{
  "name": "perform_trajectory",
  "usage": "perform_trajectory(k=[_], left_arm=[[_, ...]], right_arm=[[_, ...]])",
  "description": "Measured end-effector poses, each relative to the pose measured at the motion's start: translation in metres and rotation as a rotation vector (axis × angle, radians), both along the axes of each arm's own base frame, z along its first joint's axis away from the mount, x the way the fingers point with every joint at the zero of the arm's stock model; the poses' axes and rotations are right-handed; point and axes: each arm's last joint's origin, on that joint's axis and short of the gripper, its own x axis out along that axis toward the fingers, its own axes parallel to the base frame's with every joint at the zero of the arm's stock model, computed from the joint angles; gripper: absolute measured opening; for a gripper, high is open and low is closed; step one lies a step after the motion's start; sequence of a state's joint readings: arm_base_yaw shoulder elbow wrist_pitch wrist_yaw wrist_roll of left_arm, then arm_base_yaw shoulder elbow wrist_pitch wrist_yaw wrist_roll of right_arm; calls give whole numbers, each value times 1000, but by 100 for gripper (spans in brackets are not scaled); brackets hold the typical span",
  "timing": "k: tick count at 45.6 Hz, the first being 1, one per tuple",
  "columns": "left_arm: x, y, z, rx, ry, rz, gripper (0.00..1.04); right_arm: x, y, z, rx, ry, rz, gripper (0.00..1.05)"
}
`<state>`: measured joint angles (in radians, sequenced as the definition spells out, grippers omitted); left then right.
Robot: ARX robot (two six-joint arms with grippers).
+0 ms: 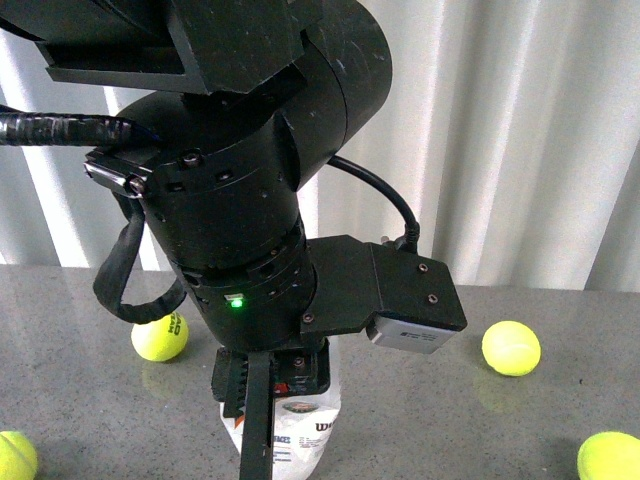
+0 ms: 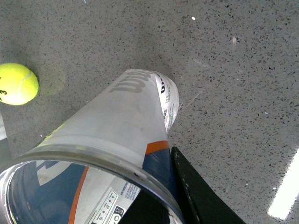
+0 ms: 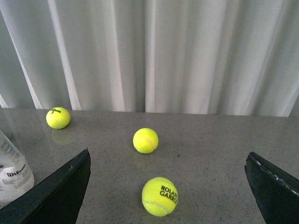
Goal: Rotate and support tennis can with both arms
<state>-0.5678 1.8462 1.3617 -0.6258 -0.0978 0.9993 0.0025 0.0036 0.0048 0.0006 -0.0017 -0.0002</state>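
The tennis can (image 1: 305,425) stands tilted on the grey table, its white Wilson label showing under a bulky black arm (image 1: 240,230) that fills the front view. My left gripper (image 1: 262,415) is shut on the can near its silver rim (image 2: 93,158); one black finger (image 2: 198,198) presses the navy and orange band. From the left wrist, the can (image 2: 126,112) slopes down to the tabletop. My right gripper (image 3: 168,158) is open and apart from the can (image 3: 11,170), which shows at the picture's edge beside one finger (image 3: 56,191).
Yellow-green tennis balls lie loose on the table: one (image 1: 160,337) left of the can, others (image 1: 511,347) (image 1: 608,457) to the right, one (image 1: 15,457) at the front left. Between the right fingers lie two balls (image 3: 160,196) (image 3: 145,140). A white curtain (image 3: 163,51) hangs behind.
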Motion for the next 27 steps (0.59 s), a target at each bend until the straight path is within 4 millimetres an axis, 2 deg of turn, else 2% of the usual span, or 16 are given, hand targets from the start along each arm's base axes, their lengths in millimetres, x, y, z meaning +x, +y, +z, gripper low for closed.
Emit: perform_trajectory(k=[9, 11, 19, 27], left_arm=[[3, -3, -1, -3, -3, -3, 4], [4, -3, -1, -7, -2, -1, 7], [5, -4, -3, -41, 55, 10, 30], [10, -5, 17, -100, 66, 35, 64]], right_arm=[[0, 0, 0, 0, 0, 0, 98], [0, 0, 0, 0, 0, 0, 98], [0, 0, 0, 0, 0, 0, 98], [0, 0, 0, 0, 0, 0, 98]])
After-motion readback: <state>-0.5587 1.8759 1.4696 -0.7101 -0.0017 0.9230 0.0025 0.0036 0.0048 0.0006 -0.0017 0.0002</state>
